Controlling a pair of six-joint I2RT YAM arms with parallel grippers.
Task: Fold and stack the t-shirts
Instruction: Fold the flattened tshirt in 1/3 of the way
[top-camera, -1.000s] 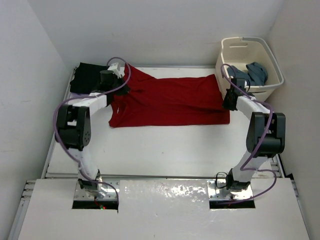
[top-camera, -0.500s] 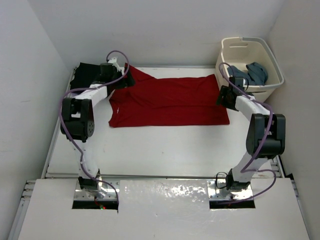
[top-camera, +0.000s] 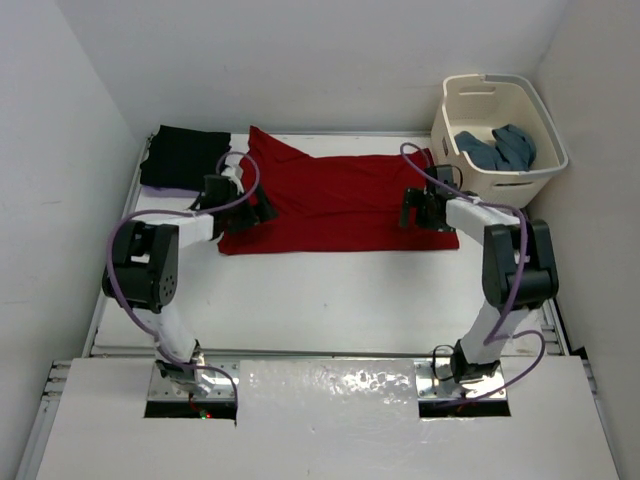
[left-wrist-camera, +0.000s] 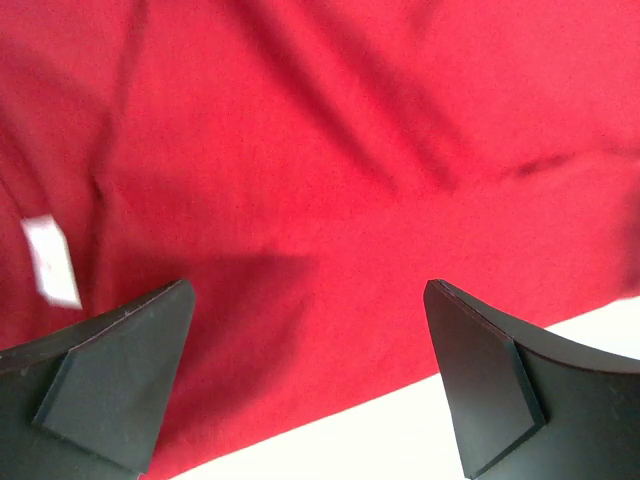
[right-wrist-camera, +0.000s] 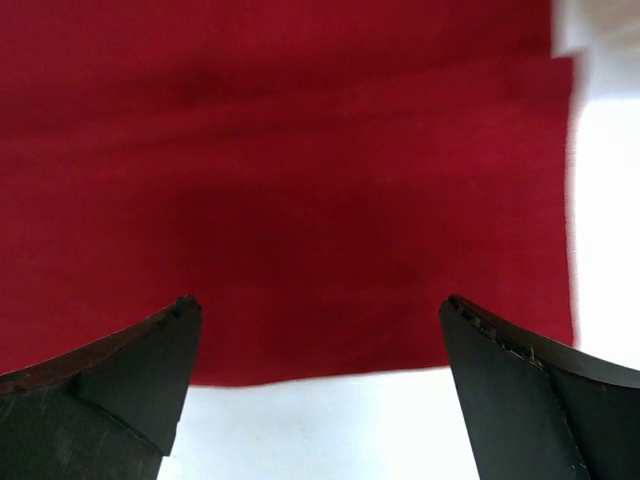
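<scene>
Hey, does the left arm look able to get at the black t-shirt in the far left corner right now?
Probably yes. The left gripper hangs open and empty over the red t-shirt's left end. The black t-shirt lies uncovered close by, farther back and to the left, with nothing between them.

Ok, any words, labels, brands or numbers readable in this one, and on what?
No text can be read in any view.
The white tag on the red t-shirt, seen from the left wrist camera, is too blurred to read.
The black t-shirt, the laundry basket and the table show no print.
</scene>
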